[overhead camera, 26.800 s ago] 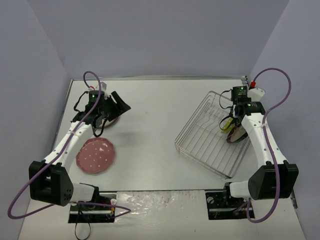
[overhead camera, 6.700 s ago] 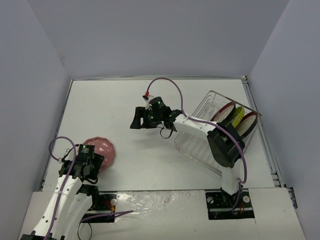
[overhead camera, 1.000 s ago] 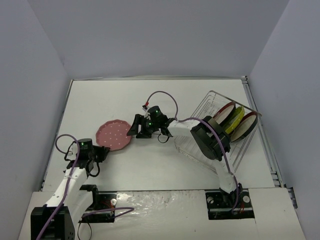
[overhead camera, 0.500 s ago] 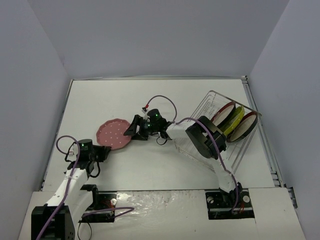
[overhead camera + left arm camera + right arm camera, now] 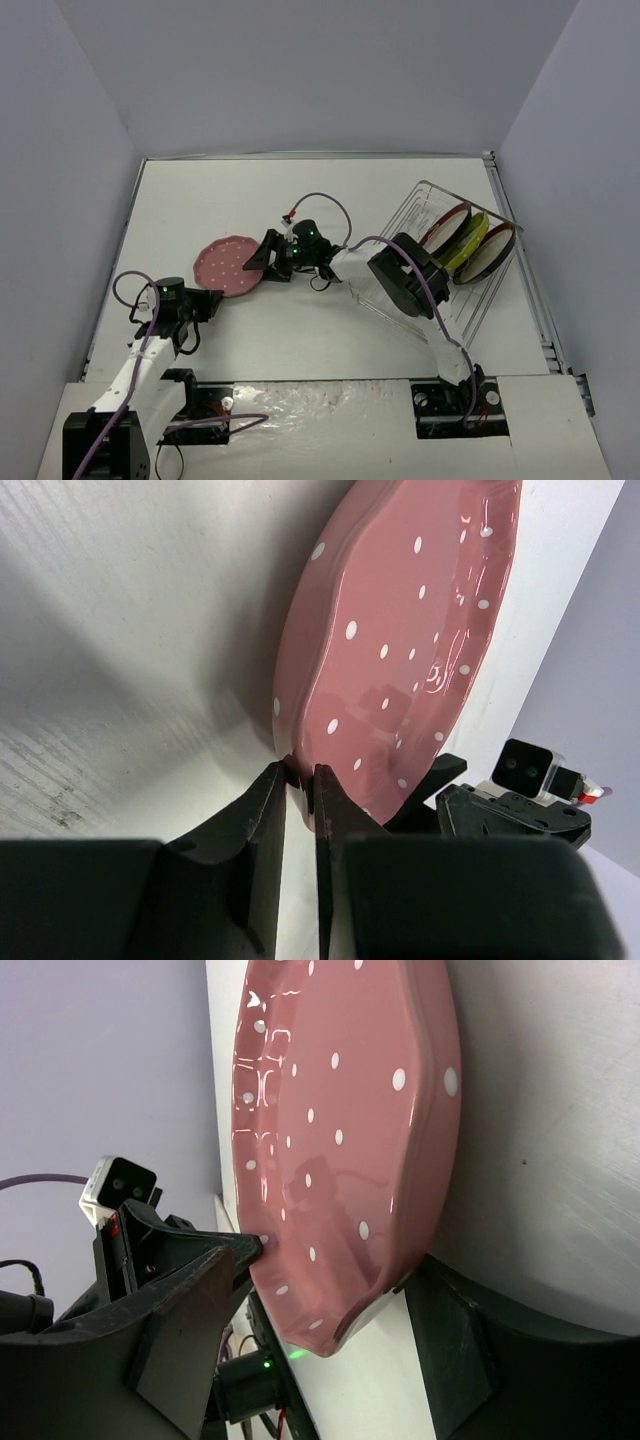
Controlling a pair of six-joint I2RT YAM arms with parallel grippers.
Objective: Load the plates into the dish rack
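Presently, the pink scalloped round plate with white dots [image 5: 227, 265] is held tilted over the white counter [image 5: 330, 200]. It is found left of the counter's middle and well apart from the square silver wire dish rack [image 5: 478, 300] at the right. The plate's near rim is pinched between the jaws of the left gripper [image 5: 300, 776], which are closed almost fully on that thin edge, as is seen in the left wrist view.

The right rim is straddled by the right gripper [image 5: 258, 262]. Its jaws are set part-way open, with one finger [image 5: 190, 1330] over the dotted face and the other [image 5: 450, 1360] under the back. Whether they press on the plate cannot be told.

In the rack, three plates are stood on edge side by side near its far right corner. These are a dark-red-rimmed plate with a beige centre [image 5: 446, 226], a yellow-green plate [image 5: 468, 240] and a second dark-red-rimmed plate [image 5: 489, 254].
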